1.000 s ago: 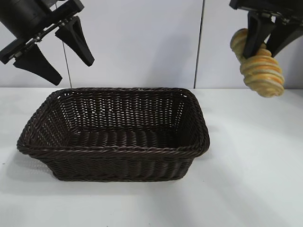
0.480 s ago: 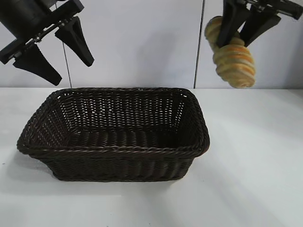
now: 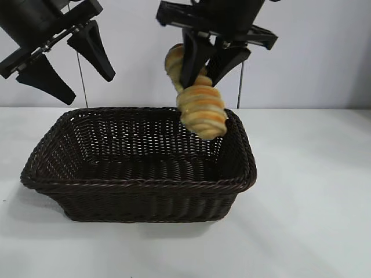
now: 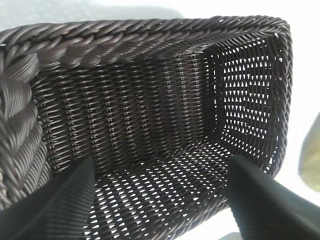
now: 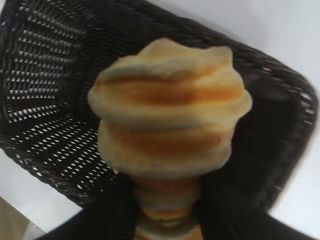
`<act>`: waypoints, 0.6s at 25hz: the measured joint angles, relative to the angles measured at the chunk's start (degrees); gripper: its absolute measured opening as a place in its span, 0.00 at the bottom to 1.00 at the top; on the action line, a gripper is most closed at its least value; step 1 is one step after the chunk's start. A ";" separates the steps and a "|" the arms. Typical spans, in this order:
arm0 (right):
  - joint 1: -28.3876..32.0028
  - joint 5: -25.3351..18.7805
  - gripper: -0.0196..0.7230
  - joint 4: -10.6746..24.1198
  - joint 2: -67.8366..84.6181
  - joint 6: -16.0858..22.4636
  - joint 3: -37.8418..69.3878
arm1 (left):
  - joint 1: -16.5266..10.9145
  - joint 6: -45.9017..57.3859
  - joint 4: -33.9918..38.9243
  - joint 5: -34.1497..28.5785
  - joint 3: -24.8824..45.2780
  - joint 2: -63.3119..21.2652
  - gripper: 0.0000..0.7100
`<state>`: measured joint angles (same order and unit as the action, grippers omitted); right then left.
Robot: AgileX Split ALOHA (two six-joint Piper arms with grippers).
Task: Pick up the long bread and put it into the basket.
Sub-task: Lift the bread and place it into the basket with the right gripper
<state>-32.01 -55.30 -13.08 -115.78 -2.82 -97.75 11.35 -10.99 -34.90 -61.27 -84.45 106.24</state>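
Table: white tabletop point(image 3: 313, 220), nearest the outside camera, bearing the basket.
Basket: large rectangular wicker basket point(image 3: 139, 179), dark brown almost black, with flaring woven sides and a braided rim; it sits flat on the table. My left wrist camera looks down into its hollow point(image 4: 165, 125), and nothing lies on the weave I can see there.
Long bread: elongated golden-tan loaf point(image 3: 200, 107) with twisted orange-brown ridges, hanging lengthwise and tilted, its lower end over the basket's far right corner, level with the rim there. It is in the air, not resting on the basket. My right wrist camera sees its free end point(image 5: 170, 120) with the basket's corner beneath.
My right pincer: right gripper point(image 3: 204, 75), above the basket's far right part, pointing steeply down, its black fingers clamped on the loaf's upper half.
My left pincer: left gripper point(image 3: 72, 63), high over the basket's far left corner, its two black fingers spread apart, holding nothing.
Backdrop: pale grey wall panels point(image 3: 139, 52) behind everything.
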 joint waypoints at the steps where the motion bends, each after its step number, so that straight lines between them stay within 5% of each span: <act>1: 0.00 0.33 0.38 0.06 -0.62 0.00 0.00 | 0.00 0.00 0.00 0.00 0.00 0.00 0.75; 8: 0.00 1.05 0.42 0.23 -1.63 0.00 0.00 | 0.00 0.00 0.00 0.00 0.00 0.00 0.75; 15: 0.00 0.33 0.75 0.23 -1.63 0.00 0.00 | 0.00 0.00 0.00 0.00 0.00 0.00 0.75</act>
<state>-32.01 -54.97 -12.85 -117.41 -2.82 -97.75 11.35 -10.99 -34.90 -61.27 -84.45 106.24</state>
